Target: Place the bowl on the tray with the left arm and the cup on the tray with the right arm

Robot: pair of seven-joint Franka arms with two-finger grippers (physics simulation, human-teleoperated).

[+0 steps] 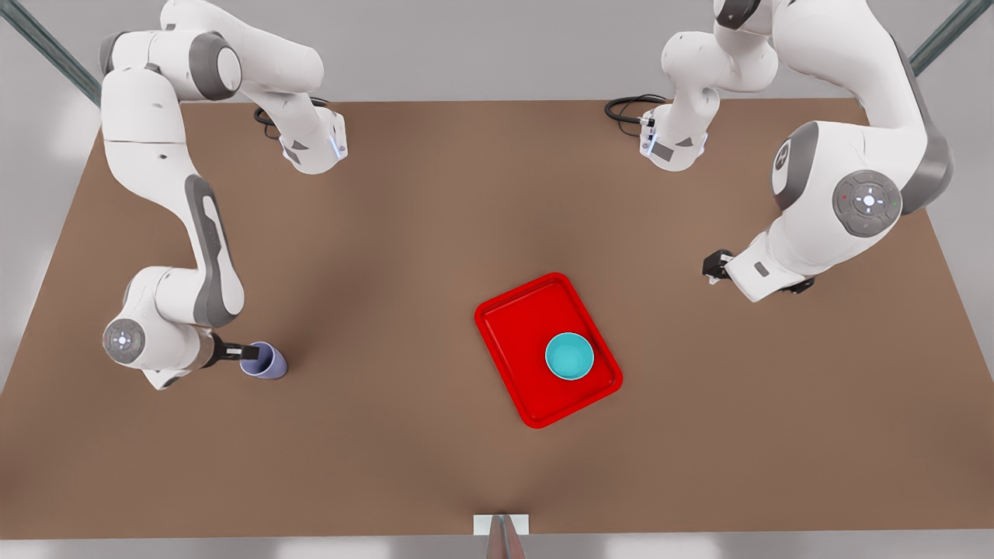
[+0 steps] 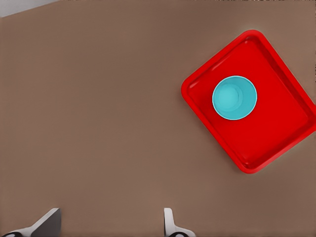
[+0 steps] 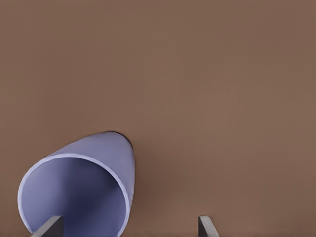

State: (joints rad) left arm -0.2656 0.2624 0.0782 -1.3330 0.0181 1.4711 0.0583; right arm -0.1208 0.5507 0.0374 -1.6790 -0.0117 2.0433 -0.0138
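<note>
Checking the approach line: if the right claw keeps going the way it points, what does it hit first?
The cup: one finger of the right claw already sits inside the cup's rim. Past the cup lies the bare table.

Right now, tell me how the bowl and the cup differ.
The bowl is teal, wide and shallow; the cup is lavender, narrower and taller. The bowl sits on the red tray; the cup stands on the table at the right pincer. Both are round and open-topped.
</note>
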